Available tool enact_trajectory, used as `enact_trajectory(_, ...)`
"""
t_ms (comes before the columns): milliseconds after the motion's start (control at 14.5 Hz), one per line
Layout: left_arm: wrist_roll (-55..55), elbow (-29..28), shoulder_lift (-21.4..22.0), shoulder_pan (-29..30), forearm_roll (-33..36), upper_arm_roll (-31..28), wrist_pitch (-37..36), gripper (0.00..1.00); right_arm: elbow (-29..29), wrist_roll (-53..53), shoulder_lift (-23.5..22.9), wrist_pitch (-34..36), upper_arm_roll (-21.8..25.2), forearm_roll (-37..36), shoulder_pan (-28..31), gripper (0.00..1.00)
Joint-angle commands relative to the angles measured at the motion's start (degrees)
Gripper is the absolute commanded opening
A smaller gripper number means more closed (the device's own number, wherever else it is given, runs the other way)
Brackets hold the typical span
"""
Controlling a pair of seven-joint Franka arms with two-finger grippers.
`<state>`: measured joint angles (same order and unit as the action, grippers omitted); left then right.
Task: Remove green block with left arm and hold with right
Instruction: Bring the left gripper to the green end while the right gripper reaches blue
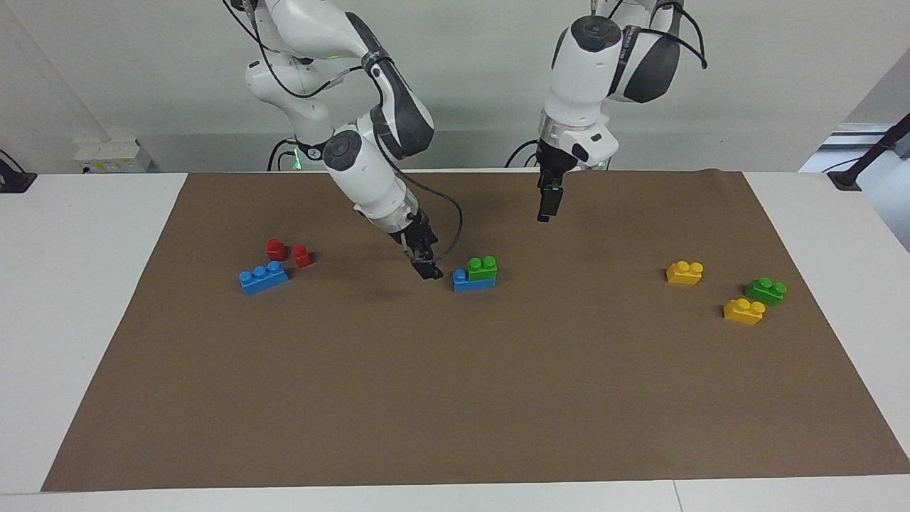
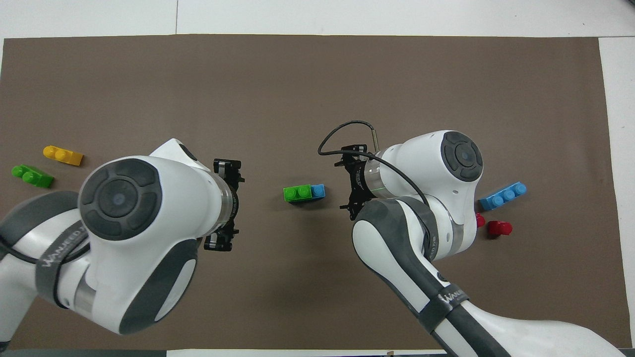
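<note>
A green block (image 1: pixel 483 268) with two studs sits on one end of a blue brick (image 1: pixel 469 284) near the middle of the brown mat; the stack also shows in the overhead view, green block (image 2: pixel 296 193) on the blue brick (image 2: pixel 318 191). My right gripper (image 1: pixel 428 270) is raised well above the mat, to the side of the blue brick's bare end and apart from it; in the overhead view it (image 2: pixel 349 184) points at that end. My left gripper (image 1: pixel 546 210) hangs raised over the mat, holding nothing. A second green block (image 1: pixel 766 291) lies toward the left arm's end.
Two yellow bricks (image 1: pixel 684 272) (image 1: pixel 743 311) lie beside the second green block (image 2: pixel 32 176). A blue three-stud brick (image 1: pixel 263 277) and two red pieces (image 1: pixel 276 249) (image 1: pixel 301 256) lie toward the right arm's end. The brown mat (image 1: pixel 455 398) spreads wide on the side away from the robots.
</note>
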<state>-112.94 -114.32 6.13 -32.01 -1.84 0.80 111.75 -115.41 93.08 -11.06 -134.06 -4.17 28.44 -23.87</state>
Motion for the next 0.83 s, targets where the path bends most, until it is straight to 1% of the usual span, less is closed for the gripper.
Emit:
enact_trajectory(0,-8.5,-0.9,-2.95,-2.79,-0.62,-0.98,4.87,1.0,-1.48,0.62,-0.71,-2.7,0.13,1.53,-0.91,1.0)
enact_trajectory(277,-14.75,-0.55,-7.17,-4.81,-0.62,-0.98,10.23,1.0,-1.48,0.7,-2.9,-5.95,0.13,2.32,-2.4,1.0)
enact_trajectory(415,-17.65,-0.55,-8.58,-4.99,-0.62,-0.98,13.22,1.0,-1.48,0.7,-3.7,-7.17,0.13,2.41,-2.58,1.0)
enact_trajectory(553,-19.24,-0.03,-11.12,-5.17,-0.53,-0.98,15.16,1.0,-1.39,0.79,-4.66,-8.84,0.13,2.85,-3.89,1.0)
enact_trajectory(622,-19.77,-0.11,-12.36,-6.21,-0.53,-1.07,16.3,1.0,-1.39,0.7,-5.1,-9.72,0.13,3.98,-3.99,1.0)
enact_trajectory(761,-20.12,-0.29,-12.72,-6.66,-0.53,-1.07,17.18,1.0,-1.31,0.62,-5.72,-11.22,0.13,4.52,-4.25,1.0)
